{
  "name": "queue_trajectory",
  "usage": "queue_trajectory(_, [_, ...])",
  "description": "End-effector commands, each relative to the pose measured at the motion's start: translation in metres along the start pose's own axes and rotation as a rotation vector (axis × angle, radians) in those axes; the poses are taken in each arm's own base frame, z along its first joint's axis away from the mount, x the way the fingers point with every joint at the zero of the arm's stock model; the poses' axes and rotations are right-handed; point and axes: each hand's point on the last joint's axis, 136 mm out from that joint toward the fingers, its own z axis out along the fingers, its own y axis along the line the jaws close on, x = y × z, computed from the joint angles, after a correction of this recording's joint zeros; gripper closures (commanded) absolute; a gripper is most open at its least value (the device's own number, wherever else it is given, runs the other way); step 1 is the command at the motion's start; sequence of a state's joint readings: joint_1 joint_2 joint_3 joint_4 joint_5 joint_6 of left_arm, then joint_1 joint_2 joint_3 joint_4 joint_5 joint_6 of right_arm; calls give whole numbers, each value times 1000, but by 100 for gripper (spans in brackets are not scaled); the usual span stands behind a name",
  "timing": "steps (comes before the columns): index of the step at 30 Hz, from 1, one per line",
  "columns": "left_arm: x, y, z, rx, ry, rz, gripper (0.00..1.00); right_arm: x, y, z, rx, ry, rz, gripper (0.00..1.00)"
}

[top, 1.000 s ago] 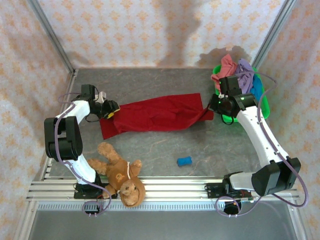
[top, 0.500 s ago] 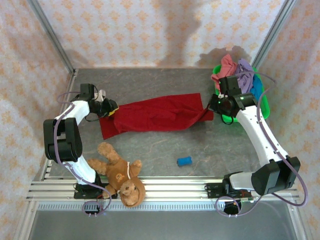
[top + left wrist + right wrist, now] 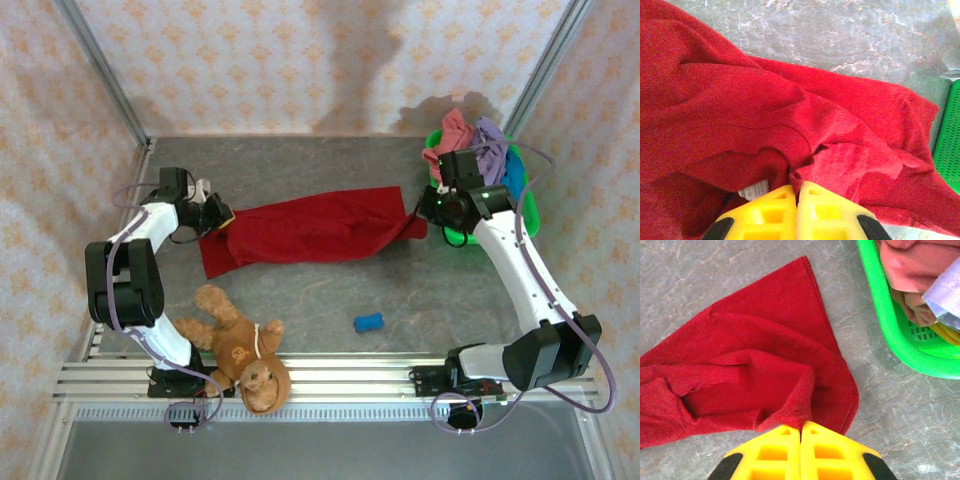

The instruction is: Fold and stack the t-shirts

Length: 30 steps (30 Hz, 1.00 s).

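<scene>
A dark red t-shirt [image 3: 315,227] lies stretched across the middle of the grey table, left to right. My left gripper [image 3: 222,221] is shut on its left end; in the left wrist view the yellow fingers [image 3: 765,212] pinch a fold of red cloth [image 3: 790,125] beside a white label. My right gripper [image 3: 420,212] is shut on the shirt's right end, and in the right wrist view its fingers [image 3: 825,450] clamp a rolled hem of the red shirt [image 3: 750,370]. More t-shirts, pink [image 3: 452,135], lavender [image 3: 490,140] and blue, are heaped in the green basket [image 3: 528,205].
A brown teddy bear [image 3: 240,345] lies at the near left by the rail. A small blue object [image 3: 369,322] sits on the table near the front middle. The basket's green rim [image 3: 885,310] is close to my right gripper. Patterned walls enclose the table.
My left gripper has closed on the left end of the red shirt and risen slightly. The right gripper has kept its hold and barely moved.
</scene>
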<state>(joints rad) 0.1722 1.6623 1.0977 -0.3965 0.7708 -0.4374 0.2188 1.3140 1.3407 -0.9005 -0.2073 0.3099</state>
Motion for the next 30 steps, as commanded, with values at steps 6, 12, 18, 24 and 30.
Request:
queue_trajectory(6, [-47,-83,-108,30,-300,146,100,-35,21,-31,-79,-115,3,100])
queue_trajectory(12, [-76,-136,-197,13,-556,223,100,-72,34,-64,-101,-256,-31,100])
queue_trajectory(18, [-101,-211,-282,155,-795,313,100,-128,72,-134,-227,-483,-101,100])
queue_trajectory(24, [-102,-267,-362,256,-1022,435,100,-167,102,-216,-381,-770,-154,100])
queue_trajectory(30, [-88,-298,-440,262,-1286,565,100,-181,119,-272,-456,-935,-211,100])
